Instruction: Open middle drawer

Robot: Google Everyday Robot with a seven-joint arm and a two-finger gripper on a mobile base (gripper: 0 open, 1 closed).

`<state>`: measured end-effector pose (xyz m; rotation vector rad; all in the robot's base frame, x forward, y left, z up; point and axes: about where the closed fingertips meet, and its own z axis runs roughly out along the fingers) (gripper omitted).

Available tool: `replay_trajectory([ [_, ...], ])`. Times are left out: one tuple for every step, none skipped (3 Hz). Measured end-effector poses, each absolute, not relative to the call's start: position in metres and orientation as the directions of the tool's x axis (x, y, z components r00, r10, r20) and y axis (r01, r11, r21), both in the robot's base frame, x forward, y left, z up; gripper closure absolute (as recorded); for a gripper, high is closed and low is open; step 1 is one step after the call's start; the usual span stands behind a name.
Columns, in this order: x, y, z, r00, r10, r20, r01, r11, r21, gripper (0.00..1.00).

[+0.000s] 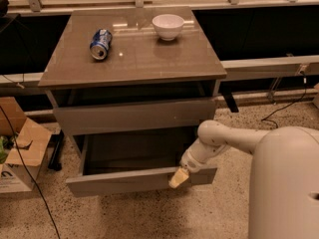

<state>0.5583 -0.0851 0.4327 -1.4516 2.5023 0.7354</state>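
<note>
At 6 o'clock below the cabinet (134, 59) top, the middle drawer (124, 182) stands well out from the frame, its dark inside showing, under the top drawer front (129, 116); the gripper (178, 179) sits at 4 o'clock, at the right part of that drawer's front edge, on a white arm (219, 141); I cannot tell whether the claw is open or closed. On the top, a can (100, 44) lies at 10 o'clock and a white bowl (168, 26) at 1 o'clock; a cardboard box (20, 148) is on the floor at 8 o'clock.

Robotics lab: gripper (178, 178) at middle drawer (119, 182), floor cables (31, 183), terrazzo (149, 218)
</note>
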Motion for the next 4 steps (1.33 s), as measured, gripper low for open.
replay_trajectory([
  [0.551, -0.084, 0.434, -0.521, -0.772, -0.365, -0.846, 0.41, 0.341, 0.47],
  [0.493, -0.077, 0.429, -0.597, -0.745, -0.297, -0.783, 0.462, 0.416, 0.16],
  [0.49, -0.076, 0.429, -0.603, -0.743, -0.291, -0.778, 0.466, 0.422, 0.0],
  [0.49, -0.076, 0.429, -0.603, -0.743, -0.291, -0.778, 0.466, 0.422, 0.0],
])
